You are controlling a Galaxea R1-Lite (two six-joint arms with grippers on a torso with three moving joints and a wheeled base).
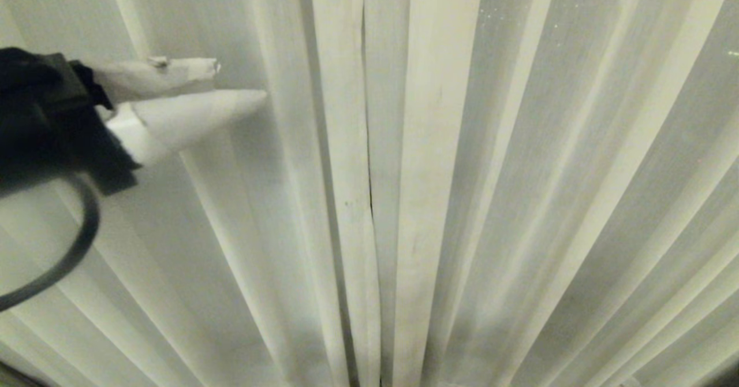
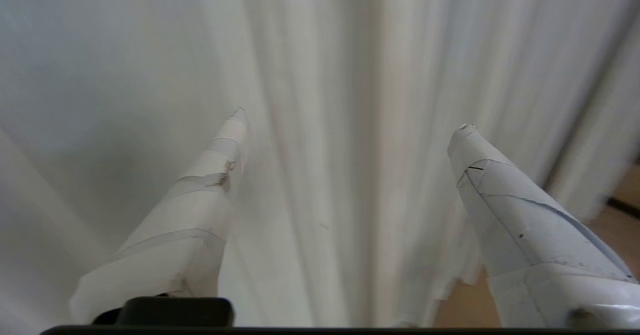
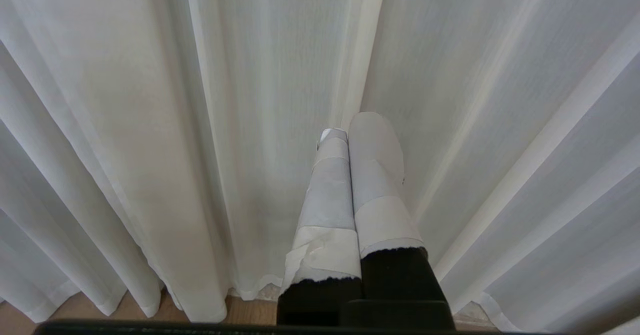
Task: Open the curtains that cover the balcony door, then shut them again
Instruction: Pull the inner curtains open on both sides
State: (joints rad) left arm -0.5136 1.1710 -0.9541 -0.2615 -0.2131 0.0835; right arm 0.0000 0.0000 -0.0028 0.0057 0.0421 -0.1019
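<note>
The curtains [image 1: 439, 202] hang drawn together, meeting at a dark seam mid-window, hems reaching the floor [image 2: 465, 305]. The left gripper [image 1: 239, 84] reaches toward the left panel, fingers [image 2: 220, 175] spread wide, holding nothing. The right gripper [image 3: 357, 130] hangs low before the fabric, fingers pressed together. Thin, soft cloth: I'd pinch the doubled edge fold beside the seam.
</note>
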